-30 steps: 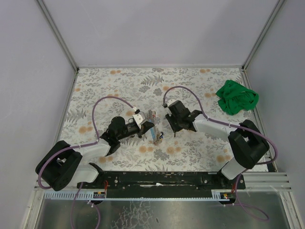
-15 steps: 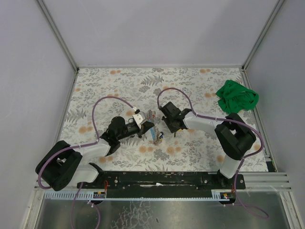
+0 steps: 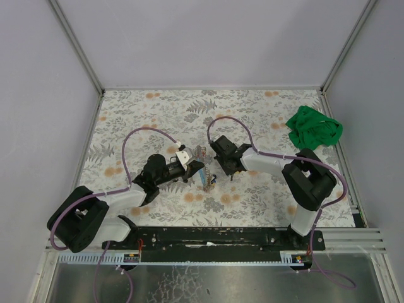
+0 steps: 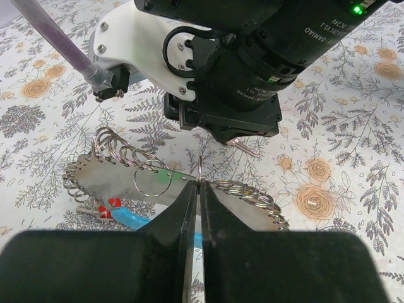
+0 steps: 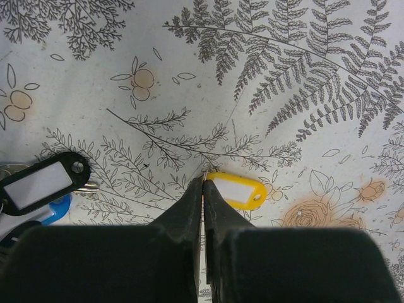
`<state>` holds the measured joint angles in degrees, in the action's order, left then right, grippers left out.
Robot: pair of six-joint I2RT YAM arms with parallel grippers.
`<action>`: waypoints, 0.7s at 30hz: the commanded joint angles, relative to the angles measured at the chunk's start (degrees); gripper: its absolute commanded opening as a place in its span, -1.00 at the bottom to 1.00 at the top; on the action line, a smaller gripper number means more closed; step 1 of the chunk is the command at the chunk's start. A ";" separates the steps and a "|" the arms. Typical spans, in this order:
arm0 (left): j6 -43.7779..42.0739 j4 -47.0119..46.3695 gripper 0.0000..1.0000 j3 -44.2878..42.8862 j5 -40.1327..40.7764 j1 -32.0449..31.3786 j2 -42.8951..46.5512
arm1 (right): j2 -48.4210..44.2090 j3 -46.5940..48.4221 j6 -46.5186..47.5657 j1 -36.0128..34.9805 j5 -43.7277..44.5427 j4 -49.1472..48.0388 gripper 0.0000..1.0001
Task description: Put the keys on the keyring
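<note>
My left gripper [image 4: 199,189] is shut on a thin keyring [image 4: 199,168], seen edge-on and held upright at its tips. Behind the keyring lies a shiny metal plate [image 4: 95,180] edged with several loose rings. My right gripper [image 5: 203,184] is shut on a thin silver metal piece [image 4: 243,146] that pokes out below its fingers and looks like a key blade. A yellow plastic piece with a white label [image 5: 237,190] sits right beside its tips; I cannot tell whether the two are joined. No green key shows. In the top view the left gripper [image 3: 197,169] and the right gripper [image 3: 216,169] face each other closely.
A black tag [image 5: 44,183] and a blue tag [image 5: 35,218] lie left of my right gripper. The blue tag [image 4: 129,218] and a small red bit [image 4: 112,205] show by the plate. A green cloth [image 3: 314,128] lies at the far right.
My right arm has moved down and turned a little, keeping its gripper close to the left gripper. The left arm has stayed still with the keyring.
</note>
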<state>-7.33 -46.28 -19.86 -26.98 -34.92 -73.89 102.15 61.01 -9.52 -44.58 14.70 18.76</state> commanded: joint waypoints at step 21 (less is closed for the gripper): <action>-5.49 -14.28 -1.00 4.81 -12.11 -0.33 0.79 | -37.64 -20.58 22.98 -0.60 -26.18 -17.35 -1.00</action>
<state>-10.39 -50.98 -16.75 -33.87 -34.92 -73.84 69.80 43.40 6.15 -44.64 -1.37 8.64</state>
